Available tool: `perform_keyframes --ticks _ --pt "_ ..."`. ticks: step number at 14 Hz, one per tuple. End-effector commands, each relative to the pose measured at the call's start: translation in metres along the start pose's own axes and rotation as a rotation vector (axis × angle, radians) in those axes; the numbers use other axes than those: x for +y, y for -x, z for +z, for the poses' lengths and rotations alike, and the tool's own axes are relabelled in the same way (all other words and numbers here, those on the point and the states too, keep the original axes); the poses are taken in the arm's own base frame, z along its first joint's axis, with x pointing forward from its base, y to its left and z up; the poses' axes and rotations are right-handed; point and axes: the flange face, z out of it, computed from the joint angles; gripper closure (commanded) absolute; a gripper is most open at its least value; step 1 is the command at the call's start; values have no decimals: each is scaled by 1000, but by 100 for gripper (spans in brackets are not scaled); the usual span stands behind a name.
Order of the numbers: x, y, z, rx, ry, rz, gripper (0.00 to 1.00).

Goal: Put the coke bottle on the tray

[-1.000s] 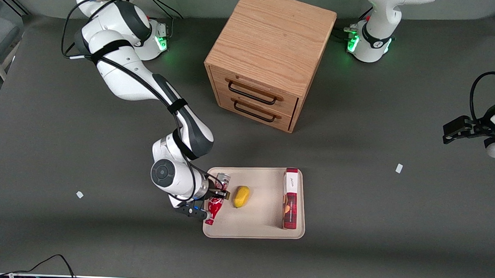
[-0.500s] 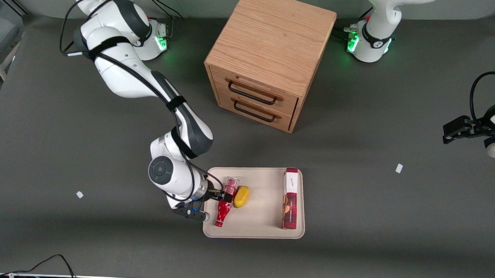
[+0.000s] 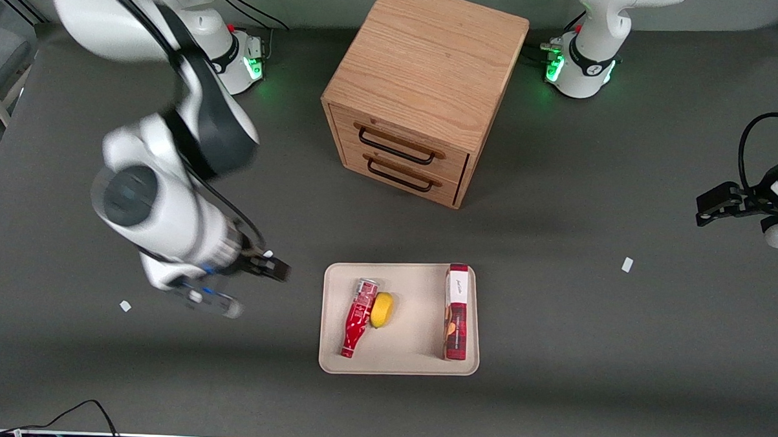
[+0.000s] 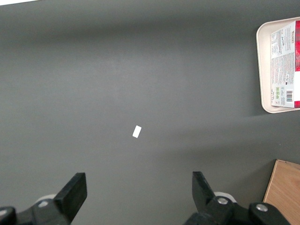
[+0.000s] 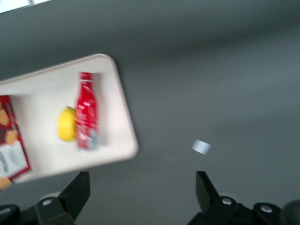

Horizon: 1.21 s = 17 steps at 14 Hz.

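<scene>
- Front view: slim red coke bottle with white script (image 3: 358,318) lying flat on the cream-beige rectangular tray with a low rim (image 3: 398,366), silver base toward the cabinet, red cap toward the camera
- Small yellow lemon-like fruit (image 3: 381,309) touching the bottle's side on the tray; red-and-white rectangular box (image 3: 456,311) lying along the tray edge toward the parked arm's end, well apart from the bottle
- Right arm's black two-finger gripper (image 3: 272,269) raised off the tray toward the working arm's end of the table, holding nothing, clear of the bottle
- Wooden two-drawer cabinet with dark handles (image 3: 423,90) farther from the camera than the tray; small white scraps (image 3: 125,306) and (image 3: 627,264) on the dark grey table (image 3: 553,347)
- Right wrist view: fingers (image 5: 76,193) spread wide apart, empty; bottle (image 5: 87,110) flat on the tray (image 5: 123,104), fruit (image 5: 67,123) against it, box (image 5: 10,140) partly in sight; a white scrap (image 5: 201,146) on the table
- Left wrist view: only a tray corner (image 4: 261,61) with the box (image 4: 286,65) on it, a white scrap (image 4: 137,131) and a cabinet corner (image 4: 284,193); bottle not in sight
</scene>
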Motion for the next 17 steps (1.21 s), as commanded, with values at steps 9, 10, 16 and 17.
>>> perform_keyframes --ticks 9,10,16,17 --pt "198 151 -111 -29 14 -46 0" --pt "206 156 -109 -21 5 -37 0" --pt "208 128 -119 -69 21 15 0" --pt "211 126 -121 -89 28 24 0"
